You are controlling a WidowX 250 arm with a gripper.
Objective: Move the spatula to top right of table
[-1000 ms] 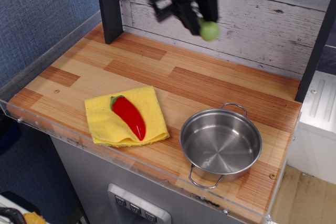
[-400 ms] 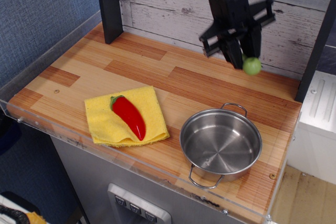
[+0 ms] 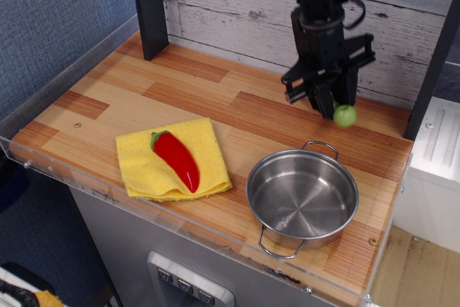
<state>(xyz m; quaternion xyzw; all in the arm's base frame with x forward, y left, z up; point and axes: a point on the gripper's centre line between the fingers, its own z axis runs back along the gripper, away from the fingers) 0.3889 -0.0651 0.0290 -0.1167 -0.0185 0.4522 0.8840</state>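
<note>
At the near right corner of the table [image 3: 100, 98] sits a stainless steel pot [image 3: 302, 197] with two wire loop handles, one toward the front acrylic edge and one toward the back. It stands upright and its bowl holds nothing that shows. To its left, near the front edge, a yellow cloth [image 3: 172, 159] lies flat on the planks, slightly skewed, and a red pepper [image 3: 177, 159] with a green stem rests on it, stem end pointing toward the back left.

Beyond the cloth the light and reddish-brown wooden strips run bare toward the far left corner, where a dark upright post [image 3: 149, 6] stands against the whitewashed plank wall [image 3: 223, 5].

Toward the far right corner, behind the pot, the black gripper [image 3: 329, 98] hangs nose-down from the arm, just in front of the back wall. Its fingers are closed around the spatula [image 3: 344, 115]: only the rounded light-green knob of the handle shows, poking out below and slightly right of the fingertips; the rest of it, blade included, is hidden by the gripper body. The green knob is low over the wood near the back edge, and whether it touches the surface cannot be told from this view. The pot's rear handle lies just in front of it, apart from it
</note>
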